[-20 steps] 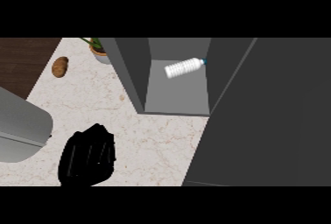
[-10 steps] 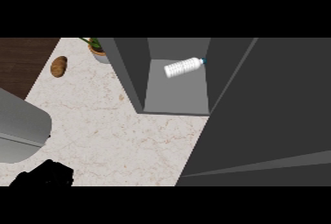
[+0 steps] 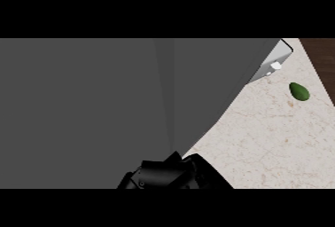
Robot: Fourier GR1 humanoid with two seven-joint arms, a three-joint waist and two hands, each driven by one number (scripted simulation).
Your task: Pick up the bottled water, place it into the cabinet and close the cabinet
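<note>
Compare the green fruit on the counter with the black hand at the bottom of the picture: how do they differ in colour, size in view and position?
The green fruit, likely an avocado, is small, smooth and oval; the hand is black, angular and far larger in view. The fruit lies alone on the speckled counter at upper right, apart from the grey cabinet; the hand sits at the bottom edge, against the cabinet's corner. Both show over the counter.
</note>
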